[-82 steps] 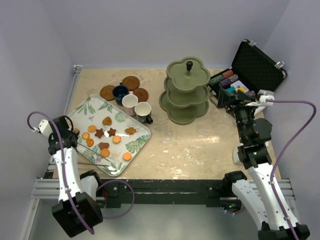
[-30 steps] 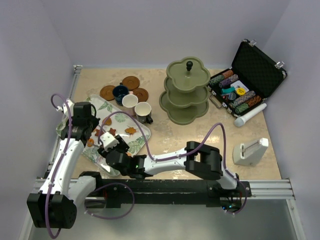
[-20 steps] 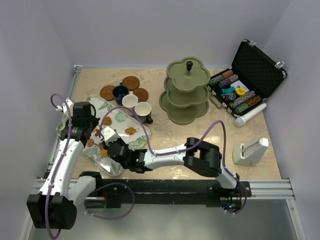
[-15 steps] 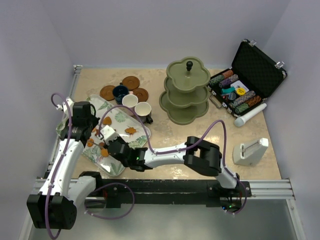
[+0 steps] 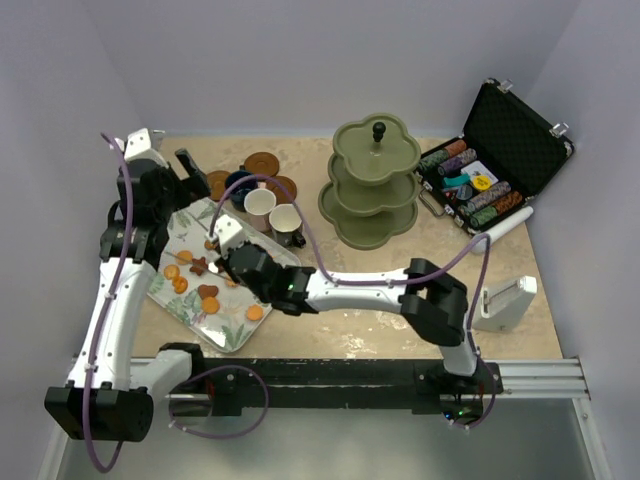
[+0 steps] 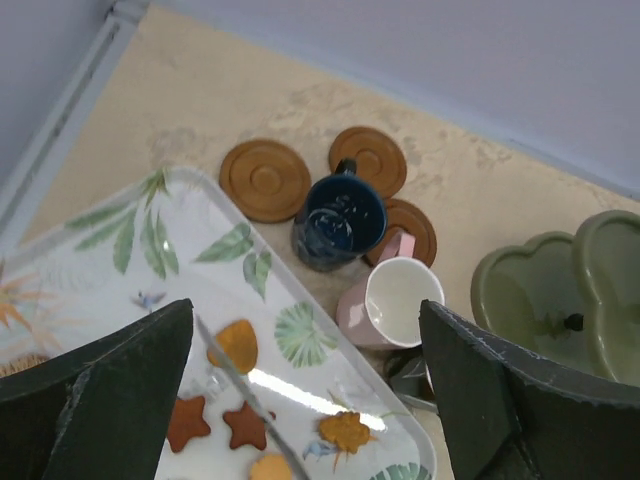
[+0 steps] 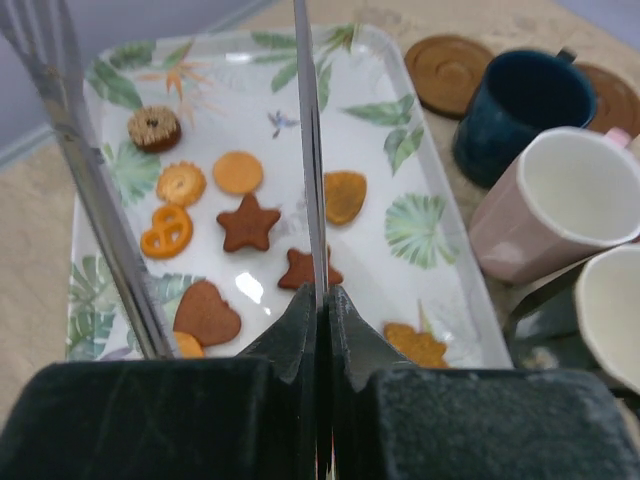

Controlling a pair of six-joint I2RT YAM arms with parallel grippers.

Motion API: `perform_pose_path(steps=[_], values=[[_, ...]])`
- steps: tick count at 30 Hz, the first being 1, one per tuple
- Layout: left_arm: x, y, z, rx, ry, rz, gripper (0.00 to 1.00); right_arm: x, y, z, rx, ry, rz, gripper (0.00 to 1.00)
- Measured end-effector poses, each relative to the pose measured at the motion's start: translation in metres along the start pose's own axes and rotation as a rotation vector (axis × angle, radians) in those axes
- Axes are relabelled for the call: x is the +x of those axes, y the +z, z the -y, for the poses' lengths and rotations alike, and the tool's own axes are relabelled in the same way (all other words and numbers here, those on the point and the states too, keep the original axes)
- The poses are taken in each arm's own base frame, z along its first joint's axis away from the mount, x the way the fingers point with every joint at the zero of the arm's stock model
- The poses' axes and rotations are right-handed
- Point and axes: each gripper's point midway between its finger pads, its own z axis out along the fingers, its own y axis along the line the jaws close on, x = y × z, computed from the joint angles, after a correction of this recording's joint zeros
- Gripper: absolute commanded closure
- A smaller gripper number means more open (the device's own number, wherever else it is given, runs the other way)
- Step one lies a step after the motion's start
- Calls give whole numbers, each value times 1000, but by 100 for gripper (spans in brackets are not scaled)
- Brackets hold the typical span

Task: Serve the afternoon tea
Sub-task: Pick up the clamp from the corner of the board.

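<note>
Seen from above, the right gripper (image 5: pixel 218 240) hung over the leaf-patterned tray (image 5: pixel 232 325), its arm stretched across the table, probably because the biscuits (image 5: pixel 205 292) lay there. The olive three-tier stand (image 5: pixel 372 185), well apart to the right, showed none. The left gripper (image 5: pixel 186 170) was held high near the tray's far corner, likely to keep clear. The poker-chip case (image 5: pixel 490 165) stood open beyond the stand and blocked nothing.

In the left wrist view, its fingers (image 6: pixel 130 400) were spread wide and held nothing. Below them the navy cup (image 6: pixel 340 220) and pinkish-white cup (image 6: pixel 395 300) clustered among three saucers (image 6: pixel 265 180); whether either stood on one could not be told.

In the right wrist view, the jaws were pinched tight on one blade of the metal tongs (image 7: pixel 310 150), the other blade splayed left. A star biscuit (image 7: pixel 247 225) lay just beneath. The cream cup (image 7: pixel 610 310) crowded the tray's edge.
</note>
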Motion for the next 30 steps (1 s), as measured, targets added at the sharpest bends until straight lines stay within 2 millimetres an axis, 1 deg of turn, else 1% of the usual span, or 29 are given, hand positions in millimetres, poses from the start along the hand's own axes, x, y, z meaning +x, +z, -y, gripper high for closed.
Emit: perform_pose_path(steps=[2, 3, 5, 7, 9, 12, 15, 17, 18, 19, 21, 23, 26, 28, 30], values=[[-27, -8, 14, 59, 61, 56, 0, -26, -4, 17, -6, 30, 31, 100], [-36, -12, 18, 77, 83, 80, 0, -35, -5, 23, -8, 40, 42, 100], [-53, -23, 23, 99, 131, 131, 0, -54, -9, 40, -13, 59, 63, 100], [-66, -37, 25, 111, 169, 178, 0, -65, -12, 54, -24, 70, 66, 100], [-77, -54, 27, 132, 206, 233, 0, -72, -14, 65, -39, 75, 64, 100], [-93, -87, 30, 180, 235, 349, 0, -78, -18, 83, -68, 80, 48, 100], [-100, -123, 39, 270, 270, 462, 0, -82, -23, 99, -93, 83, 30, 100], [-103, -137, 46, 322, 291, 508, 0, -85, -28, 109, -113, 86, 20, 100], [-105, -139, 49, 338, 293, 516, 0, -87, -31, 114, -119, 89, 16, 100], [-104, -136, 51, 348, 295, 509, 0, -89, -35, 121, -120, 92, 14, 100], [-97, -122, 54, 353, 287, 460, 0, -95, -46, 134, -106, 99, 14, 100], [-85, -101, 53, 340, 258, 380, 0, -99, -57, 146, -83, 104, 19, 100], [-65, -80, 53, 342, 222, 286, 0, -106, -76, 153, -79, 109, 37, 100], [-51, -79, 55, 378, 219, 255, 0, -111, -83, 152, -96, 110, 47, 100], [-41, -86, 60, 440, 230, 262, 0, -111, -86, 150, -119, 108, 45, 100]])
